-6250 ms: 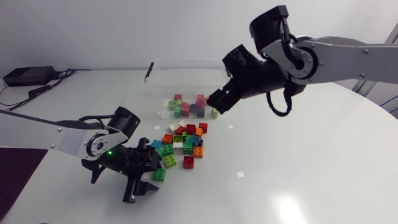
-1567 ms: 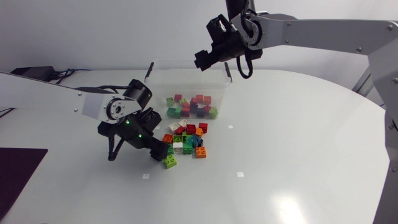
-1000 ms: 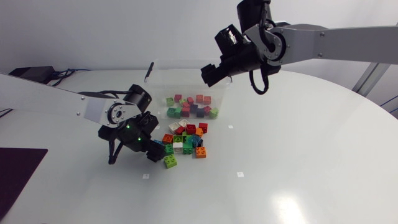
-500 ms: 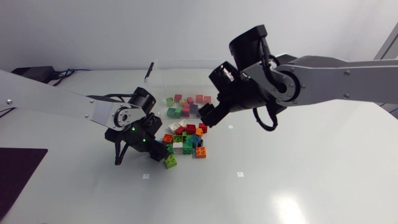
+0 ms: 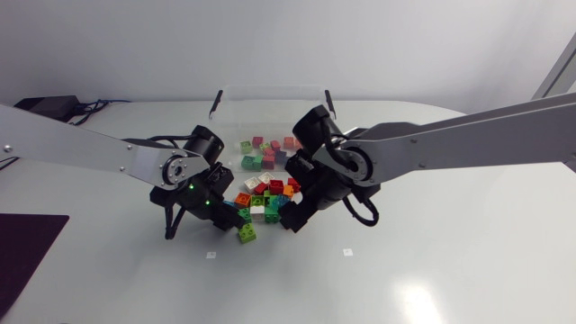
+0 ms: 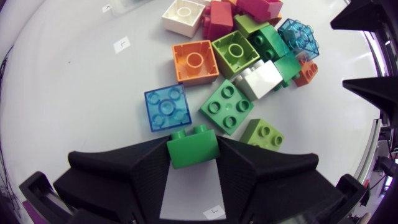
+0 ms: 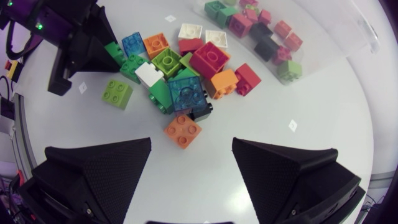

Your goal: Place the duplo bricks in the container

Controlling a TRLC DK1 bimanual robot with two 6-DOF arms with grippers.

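1. Your left end effector (image 6: 193, 155) is clamped on a green brick (image 6: 193, 145); both matte black wedge fingers press its smooth sides from opposite flanks.
2. That green brick is glossy hard plastic, blocky and oblong on the face you see; two round studs point ahead of the fingers toward the heap; the long axis of that face runs from finger to finger.
3. The pile of bricks (image 5: 267, 200) lies on the glossy white table (image 5: 432, 261); in the head view it sits between your two end effectors and just in front of the container.
4. Just ahead of the held brick lie a translucent blue brick (image 6: 166, 107) and a solid green four-stud brick (image 6: 227, 106), both flat with studs up; a lime brick (image 6: 262, 134) lies beside them; beyond them a hollow-side-up orange brick (image 6: 194, 61) shows one central ring.
5. Your right end effector (image 7: 189, 155) stands wide open and holds nothing; a studs-up orange brick (image 7: 183, 130) lies on the table ahead of the gap, touching neither finger, its edges diagonal to them.
6. The container (image 5: 270, 90) is a clear, thin-walled rectangular tub; its long side runs across the head view; a loose layer of sorted bricks (image 5: 270, 151) covers its floor.
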